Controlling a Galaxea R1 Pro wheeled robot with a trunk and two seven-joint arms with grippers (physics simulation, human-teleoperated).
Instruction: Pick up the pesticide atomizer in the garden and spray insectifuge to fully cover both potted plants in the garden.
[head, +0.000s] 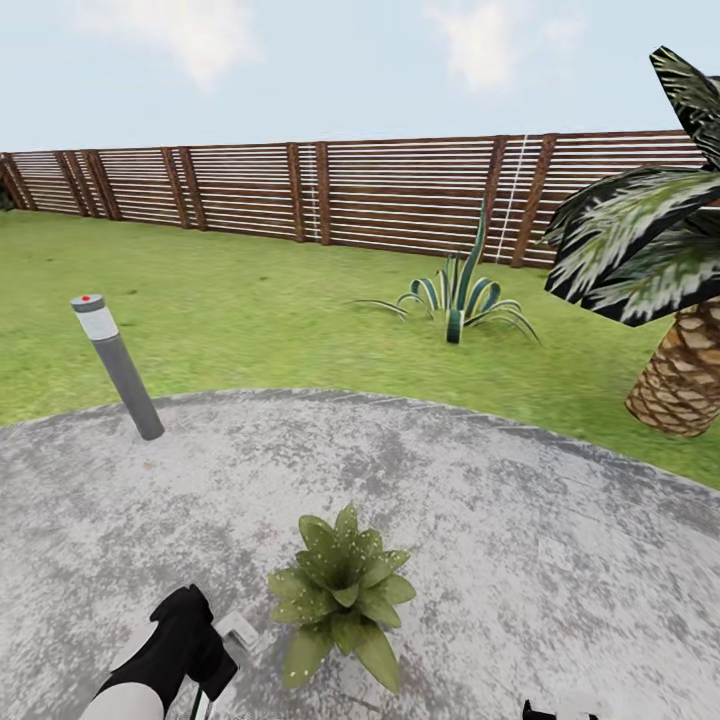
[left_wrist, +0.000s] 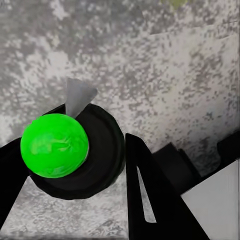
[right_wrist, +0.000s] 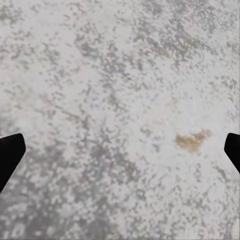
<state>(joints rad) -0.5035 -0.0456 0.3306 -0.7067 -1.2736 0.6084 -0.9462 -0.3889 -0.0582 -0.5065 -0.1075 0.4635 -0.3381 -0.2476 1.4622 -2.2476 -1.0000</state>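
Head view: one potted plant (head: 343, 592) sits on the grey mottled patio (head: 520, 560), lower centre of the frame. The left end effector (head: 222, 668) is at the lower left, just beside the plant's left leaves; a pale part of the pesticide atomizer (head: 238, 630) shows at its tip, close to the foliage, contact not discernible.

Left wrist view: both dark fingers (left_wrist: 150, 190) bracket the atomizer's black round body (left_wrist: 102, 150) with bright green cap (left_wrist: 54, 145) and grey nozzle (left_wrist: 77, 95); closed around it, over patio.

Right wrist view: right end effector (right_wrist: 120, 150) fingertips sit at opposite frame edges, spread wide, nothing between them, patio beneath.

Background: grey bollard light (head: 118, 365) at left on the patio edge, spiky striped plant (head: 460, 295) on the lawn (head: 250, 310), palm (head: 660, 290) at right, slatted fence (head: 350, 190).
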